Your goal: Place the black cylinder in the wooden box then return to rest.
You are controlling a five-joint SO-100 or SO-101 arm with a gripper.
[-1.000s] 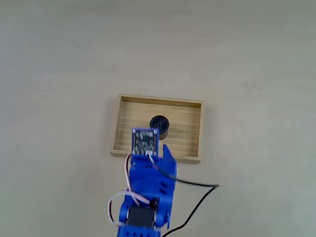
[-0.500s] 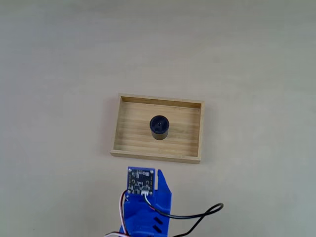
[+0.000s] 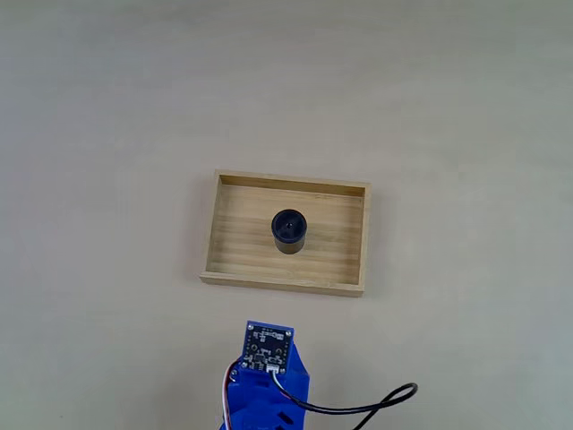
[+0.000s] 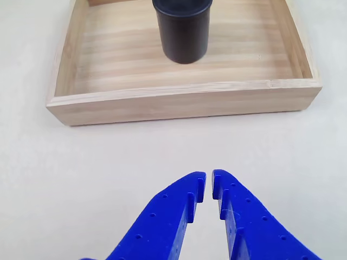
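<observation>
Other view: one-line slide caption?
Black cylinder upright inside wooden box; blue gripper nearly shut, empty, outside it.

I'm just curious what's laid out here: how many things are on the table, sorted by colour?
Black: 1, the cylinder, standing upright in the box
Light wood: 1, the box
Blue: 1, the gripper, outside the box
Total: 3

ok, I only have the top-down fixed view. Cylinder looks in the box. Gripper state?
Observer: Gripper is shut and empty in the other view, its tips nearly touching.
Operator: Cylinder upright?
Observer: Yes, the black cylinder stands upright on the floor of the wooden box, its side wall vertical.
Operator: Tips clear of the box?
Observer: Yes, bare table lies between the fingertips and the box's near wall.
</observation>
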